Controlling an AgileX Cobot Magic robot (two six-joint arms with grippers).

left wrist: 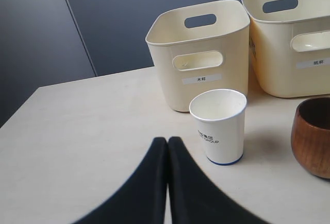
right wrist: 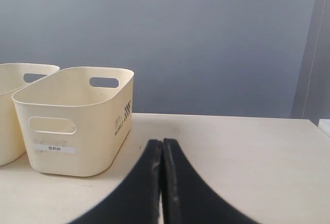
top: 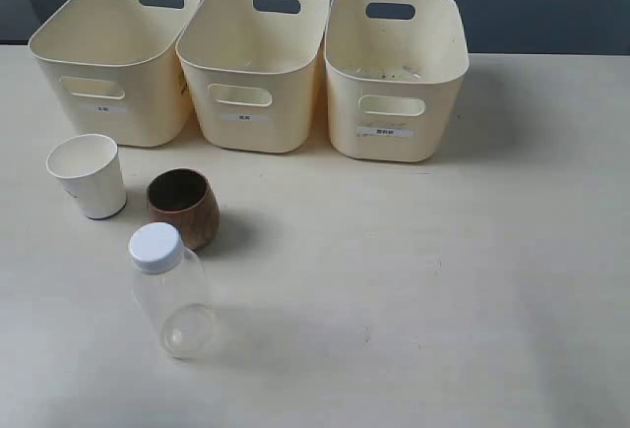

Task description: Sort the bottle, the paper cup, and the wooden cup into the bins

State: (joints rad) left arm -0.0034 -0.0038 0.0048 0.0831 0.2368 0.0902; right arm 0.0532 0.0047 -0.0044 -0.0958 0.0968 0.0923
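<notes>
Just ahead of closed L jaws, apart: paper cup (left wrist: 218, 125).

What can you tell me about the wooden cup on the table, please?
The wooden cup is squat, barrel-shaped, brown with wood grain and a dark, seemingly empty inside. It stands upright on the table, mouth up, in front of the bins, between the paper cup and the bottle, with neither gripper on it.

cups (top: 87, 175) before bins (top: 251, 64), bottle (top: 172, 288) nearest
</notes>
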